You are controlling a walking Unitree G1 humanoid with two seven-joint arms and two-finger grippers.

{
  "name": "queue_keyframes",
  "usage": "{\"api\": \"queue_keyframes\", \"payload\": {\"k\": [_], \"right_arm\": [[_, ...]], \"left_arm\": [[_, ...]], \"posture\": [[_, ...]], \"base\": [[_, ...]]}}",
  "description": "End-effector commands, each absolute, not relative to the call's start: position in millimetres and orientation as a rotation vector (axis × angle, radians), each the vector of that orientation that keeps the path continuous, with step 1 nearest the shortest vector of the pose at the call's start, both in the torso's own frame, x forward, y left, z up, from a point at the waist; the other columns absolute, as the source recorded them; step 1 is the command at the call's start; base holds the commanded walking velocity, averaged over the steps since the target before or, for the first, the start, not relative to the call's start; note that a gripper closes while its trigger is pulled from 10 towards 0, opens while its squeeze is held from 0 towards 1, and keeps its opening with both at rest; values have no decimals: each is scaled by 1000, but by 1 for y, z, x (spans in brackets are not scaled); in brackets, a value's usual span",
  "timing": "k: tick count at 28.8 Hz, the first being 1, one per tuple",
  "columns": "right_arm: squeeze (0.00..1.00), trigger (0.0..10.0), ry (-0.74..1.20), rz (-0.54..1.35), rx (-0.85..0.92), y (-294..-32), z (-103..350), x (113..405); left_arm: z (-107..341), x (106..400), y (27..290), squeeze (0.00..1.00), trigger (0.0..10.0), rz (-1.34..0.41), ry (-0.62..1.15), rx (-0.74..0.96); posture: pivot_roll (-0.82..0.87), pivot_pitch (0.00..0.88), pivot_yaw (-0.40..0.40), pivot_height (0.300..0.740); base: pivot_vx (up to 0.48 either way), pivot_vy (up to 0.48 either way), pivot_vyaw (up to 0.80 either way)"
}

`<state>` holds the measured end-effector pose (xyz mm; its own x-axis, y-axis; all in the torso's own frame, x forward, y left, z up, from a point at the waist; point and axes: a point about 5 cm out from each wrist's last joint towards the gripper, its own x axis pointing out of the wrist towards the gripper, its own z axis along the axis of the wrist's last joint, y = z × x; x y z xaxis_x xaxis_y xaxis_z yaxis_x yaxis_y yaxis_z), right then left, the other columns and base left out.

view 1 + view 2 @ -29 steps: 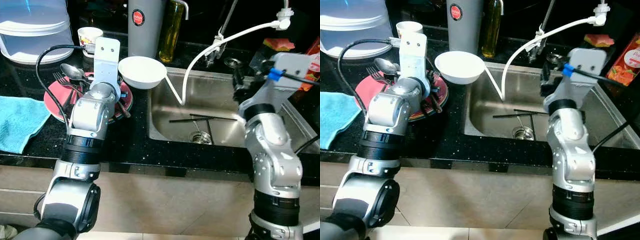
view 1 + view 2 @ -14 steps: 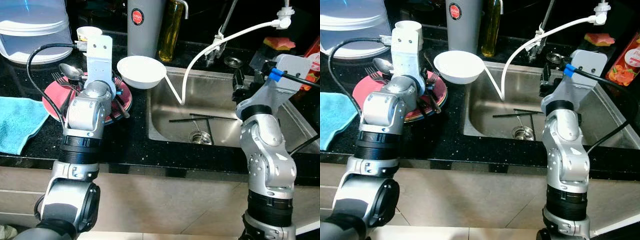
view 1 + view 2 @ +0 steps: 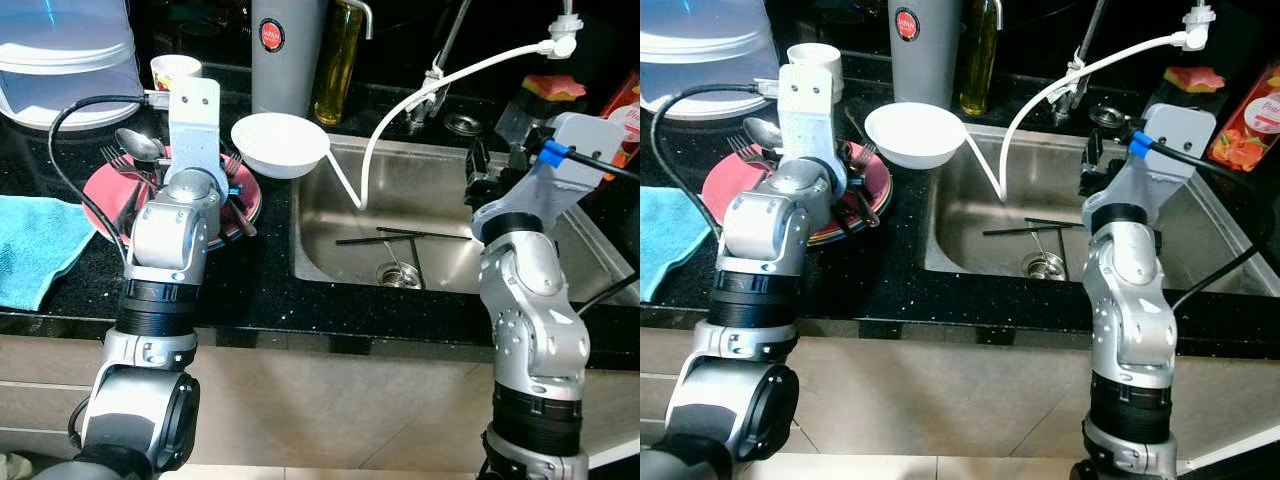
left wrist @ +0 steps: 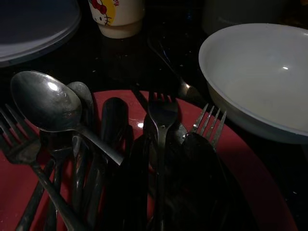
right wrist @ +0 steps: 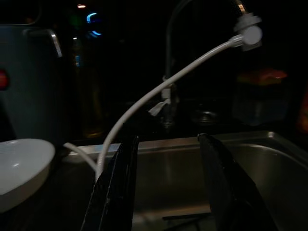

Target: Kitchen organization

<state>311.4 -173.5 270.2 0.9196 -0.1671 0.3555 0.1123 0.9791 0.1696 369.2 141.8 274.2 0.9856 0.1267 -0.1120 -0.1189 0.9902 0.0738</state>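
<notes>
A red plate (image 3: 105, 190) on the black counter holds several forks (image 4: 161, 110) and spoons (image 4: 45, 101). My left gripper (image 4: 166, 192) is down on this cutlery; its dark fingers (image 4: 130, 187) stand apart on either side of a fork handle, so it is open. A white bowl (image 3: 280, 143) sits at the sink's left rim, just beyond the plate. My right gripper (image 5: 168, 192) hangs open over the steel sink (image 3: 450, 195), with nothing between its fingers (image 5: 120, 183). Black chopsticks (image 3: 400, 237) lie on the sink floor by the drain.
A white hose (image 3: 440, 85) arcs from the tap into the sink. A grey canister (image 3: 285, 50), an oil bottle (image 3: 340, 60), a printed cup (image 3: 175, 70) and a clear lidded container (image 3: 60, 50) line the back. A blue towel (image 3: 35, 245) lies at the left.
My left arm has shifted a little to the left over the red plate. The right arm has stayed almost where it was above the sink.
</notes>
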Motion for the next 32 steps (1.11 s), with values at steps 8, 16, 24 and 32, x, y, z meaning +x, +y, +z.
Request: {"api": "queue_keyframes", "payload": {"k": [8, 16, 24, 32], "right_arm": [[0, 10000, -396, -100, 174, -160, 273, 314], [0, 10000, -399, -123, 197, -158, 270, 312], [0, 10000, -395, -91, 195, -153, 270, 315], [0, 10000, -398, -88, 198, -151, 270, 316]], "left_arm": [[274, 371, 143, 0, 10000, 106, 151, -11], [285, 366, 155, 0, 10000, 259, 88, -39], [284, 369, 171, 0, 10000, 335, 132, -138], [283, 367, 175, 0, 10000, 420, 147, -190]], "posture": [[180, 0, -84, 740], [175, 0, -77, 740], [183, 0, -88, 740], [176, 0, -88, 740]], "base": [[0, 0, 0], [0, 0, 0], [0, 0, 0], [0, 0, 0]]}}
